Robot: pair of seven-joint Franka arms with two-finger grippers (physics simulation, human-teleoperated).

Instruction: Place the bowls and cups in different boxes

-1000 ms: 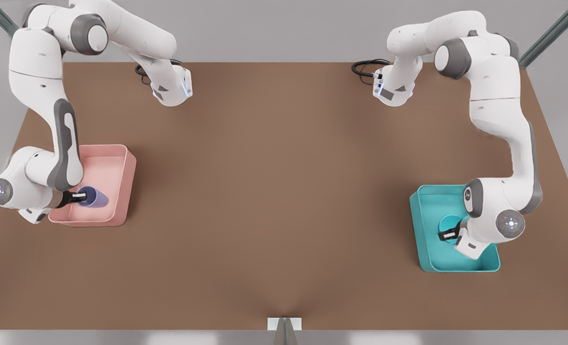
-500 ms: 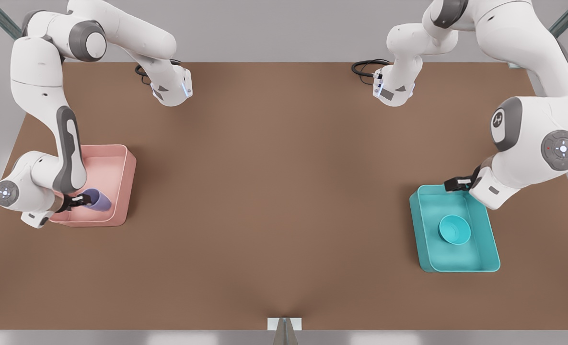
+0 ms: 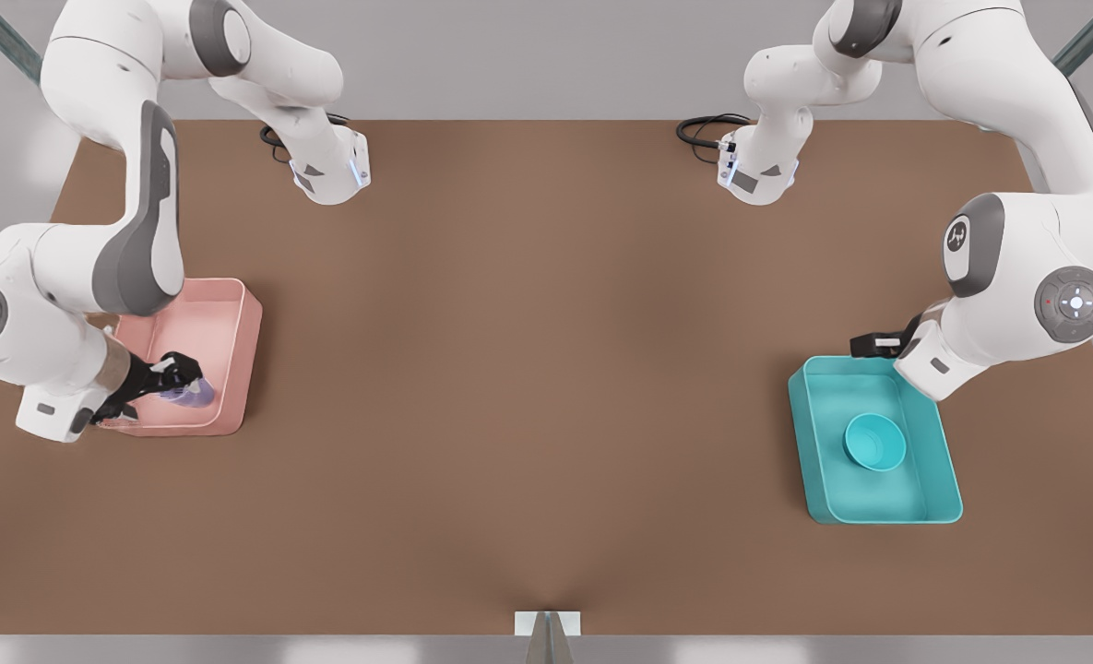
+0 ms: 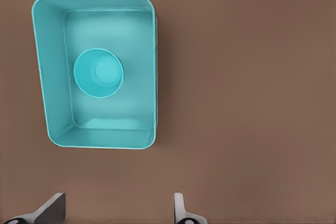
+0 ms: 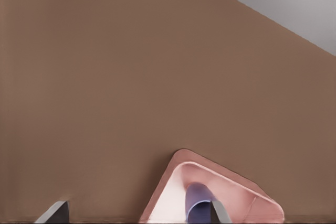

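A lavender cup (image 3: 196, 396) rests inside the pale pink box (image 3: 251, 323) at the front view's left. My right gripper (image 3: 177, 373) hovers just over the cup, open, with its dark fingers hiding part of it. In the right wrist view the cup (image 5: 197, 203) sits close beside one fingertip (image 5: 218, 212) in the pink box (image 5: 168, 187). The teal bowl (image 3: 874, 442) sits upright in the teal box (image 3: 800, 415) at the front view's right. Raised behind that box's far edge, my left gripper (image 3: 873, 346) is open and holds nothing. The left wrist view looks down on the bowl (image 4: 98, 72) in the teal box (image 4: 52, 77).
Both arm bases (image 3: 329, 171) (image 3: 754, 175) stand at the far table edge with black cables (image 3: 703, 129) beside them. A small metal bracket (image 3: 546, 627) sits at the middle of the near edge. Bare brown tabletop (image 3: 528, 369) lies between the boxes.
My right gripper has opened and let go of the cup, which now lies in the pink box; that arm's elbow rose. The left gripper drifted slightly away from the teal box.
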